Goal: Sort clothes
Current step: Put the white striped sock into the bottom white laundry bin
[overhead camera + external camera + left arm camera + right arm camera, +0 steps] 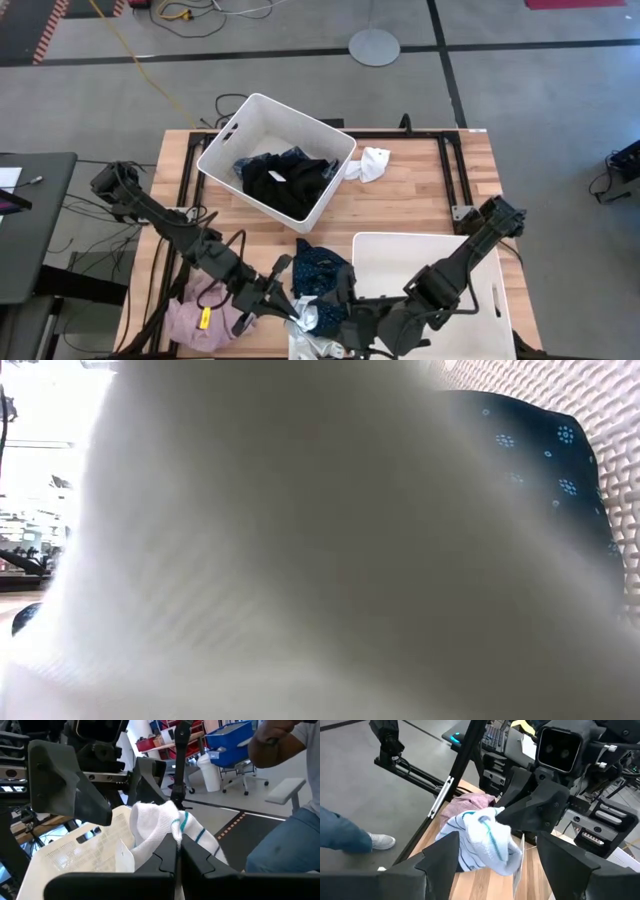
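A white sock with teal stripes [485,840] hangs bunched above the table's near edge, with my left gripper [177,852] shut on it. My right gripper [502,865] is open and faces the sock from the right. Its two fingers stand on either side of the sock, and I see no touch. In the high view both grippers meet at the near middle [310,318]. A navy dotted garment [322,270] lies just beyond them, and a pink garment [205,315] lies at the near left. White cloth fills the low view. My left gripper pinches a bunched fold of the sock [170,832] between its two fingers. The fingers come level from the table's left. The sock bulges out past the fingertips and droops a little, lifted clear of the table.
A white bin [228,150] at the far middle holds a black garment [285,185] and blue plaid cloth. A small white sock [372,163] lies beside it. A second white bin [470,250] stands at the near right. A person stands on the near side of the table [295,820].
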`<state>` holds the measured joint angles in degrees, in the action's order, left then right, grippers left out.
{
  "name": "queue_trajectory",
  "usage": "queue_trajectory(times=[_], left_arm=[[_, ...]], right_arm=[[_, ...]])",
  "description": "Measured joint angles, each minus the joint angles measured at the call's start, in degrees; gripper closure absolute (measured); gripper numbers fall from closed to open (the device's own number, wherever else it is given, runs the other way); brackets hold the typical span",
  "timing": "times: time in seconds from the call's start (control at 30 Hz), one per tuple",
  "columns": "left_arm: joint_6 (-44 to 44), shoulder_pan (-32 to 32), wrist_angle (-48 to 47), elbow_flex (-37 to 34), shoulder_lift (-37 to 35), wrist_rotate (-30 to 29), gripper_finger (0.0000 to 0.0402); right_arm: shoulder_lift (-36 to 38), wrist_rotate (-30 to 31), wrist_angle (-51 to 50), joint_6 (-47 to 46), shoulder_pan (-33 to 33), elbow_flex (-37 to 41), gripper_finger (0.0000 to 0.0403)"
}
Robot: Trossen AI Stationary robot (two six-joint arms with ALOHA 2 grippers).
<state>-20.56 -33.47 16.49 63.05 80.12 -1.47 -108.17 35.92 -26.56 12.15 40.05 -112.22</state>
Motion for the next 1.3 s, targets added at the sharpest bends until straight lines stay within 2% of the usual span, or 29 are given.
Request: queue_trajectory(times=[0.2,0.33,0.47,0.77,0.9,1.03,1.13,1.3], left_arm=[[0.0,0.24,0.46,0.0,0.0,0.78,0.0401],[0.0,0.24,0.83,0.0,0.0,0.8,0.0401],[-0.01,0.24,0.93,0.0,0.0,0.8,0.0401],[0.39,0.24,1.05,0.0,0.0,0.78,0.0401],[1.68,0.24,1.02,0.0,0.0,-0.36,0.0396],[2.33,0.04,0.96,0.0,0.0,-2.21,0.0375],[1.08,-1.1,0.34,0.0,-0.28,-6.01,0.0346],[0.06,-3.96,-3.84,-0.02,-2.66,-14.82,0.0276]], right_arm=[[0.01,-0.02,-0.14,-0.05,-0.71,0.0,0.0144],[0.01,-0.34,-0.44,-0.07,-0.93,0.0,0.0179],[0.01,-2.02,-0.42,-0.07,-1.24,0.0,0.0233],[0.01,-4.96,-0.51,0.79,-1.27,0.0,0.0386],[0.01,-5.01,-0.56,1.23,-1.27,0.0,0.0393],[0.01,-3.75,0.46,2.92,-0.99,0.0,0.0399],[0.16,-0.71,-0.04,4.14,-0.38,-0.4,0.0401],[0.23,3.47,-5.77,4.39,1.39,-4.68,0.0402]])
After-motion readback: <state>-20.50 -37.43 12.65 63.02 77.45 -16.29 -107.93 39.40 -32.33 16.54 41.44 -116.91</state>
